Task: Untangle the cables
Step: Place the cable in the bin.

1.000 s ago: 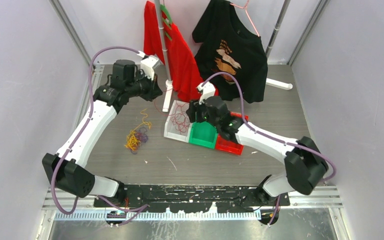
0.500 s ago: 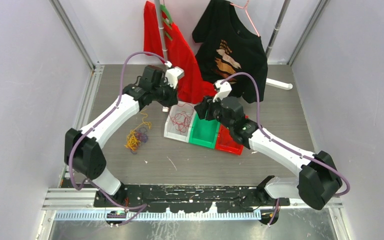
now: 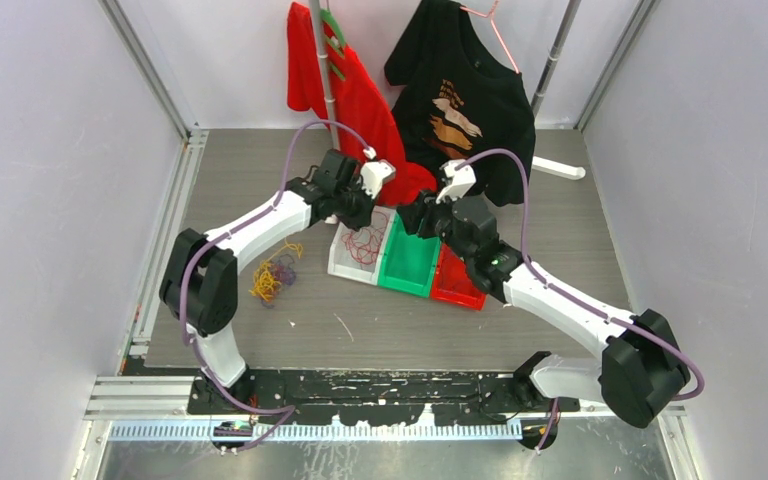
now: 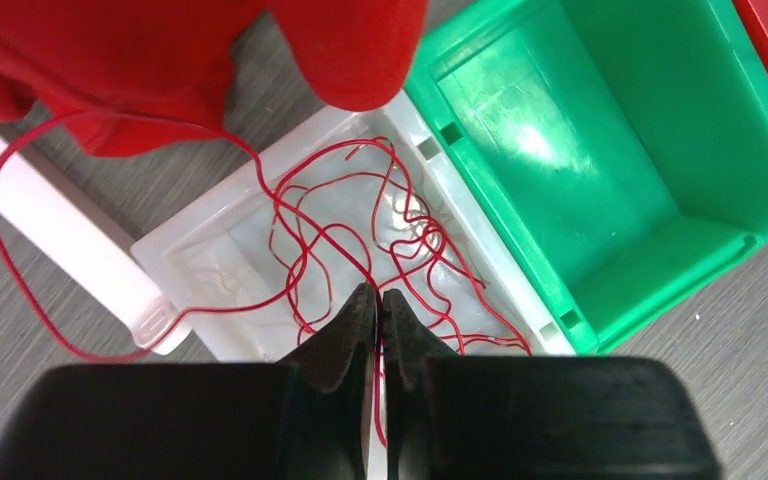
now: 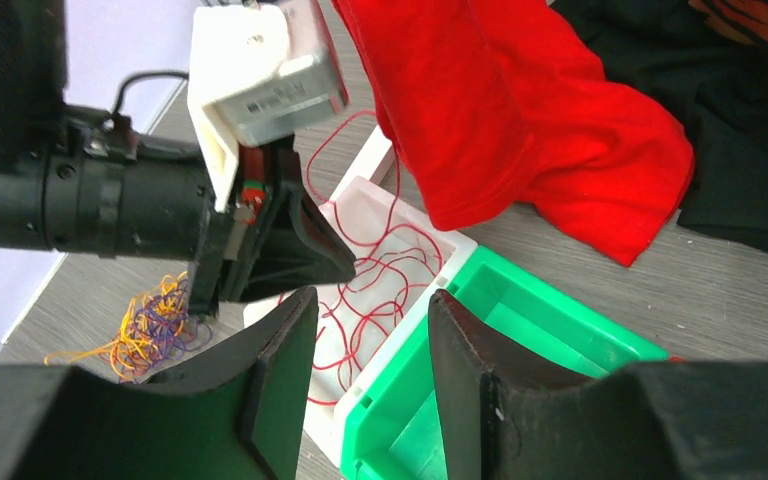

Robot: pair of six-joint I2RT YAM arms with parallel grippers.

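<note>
My left gripper [image 4: 378, 292] is shut on a thin red cable [image 4: 376, 400] that runs down between its jaws. It hangs over the white bin [image 4: 210, 215], where several red cables [image 4: 425, 235] lie in loose loops. One red strand loops out leftward over the table. In the top view the left gripper [image 3: 356, 207] is at the bin's back edge and my right gripper [image 3: 412, 216] is just right of it. The right gripper [image 5: 372, 295] is open and empty above the white and green bins. A yellow and purple cable tangle [image 3: 270, 278] lies on the table to the left.
The green bin [image 3: 407, 265] and the red bin [image 3: 457, 288] stand right of the white one. A red shirt [image 3: 360, 110] and a black shirt [image 3: 470, 100] hang from a rack behind, the red hem draping close above the bins. The rack's white foot [image 4: 70, 250] lies beside the white bin.
My left arm has lowered toward the white bin, holding the red cable. The right gripper has shifted slightly back and its jaws have narrowed.
</note>
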